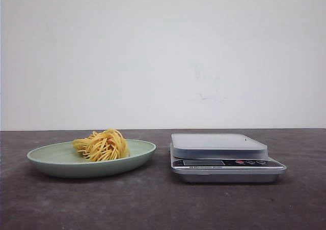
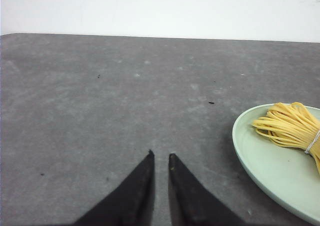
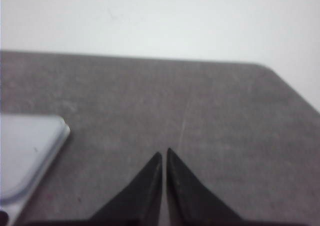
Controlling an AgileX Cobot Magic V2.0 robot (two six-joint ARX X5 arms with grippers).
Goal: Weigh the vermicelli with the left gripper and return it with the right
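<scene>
End effectors (image 2: 160, 156) (image 3: 164, 153) low, closed, above table (image 2: 100, 111).

Both grippers: matte black tapered fingers (image 2: 137, 196) (image 3: 145, 191), pointed tips, no markings.

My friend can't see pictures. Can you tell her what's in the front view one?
A nest of yellow vermicelli sits on a pale green plate on the left side of a dark grey table. A silver kitchen scale with nothing on it stands to the right, apart from the plate. No robot arms show.
</scene>
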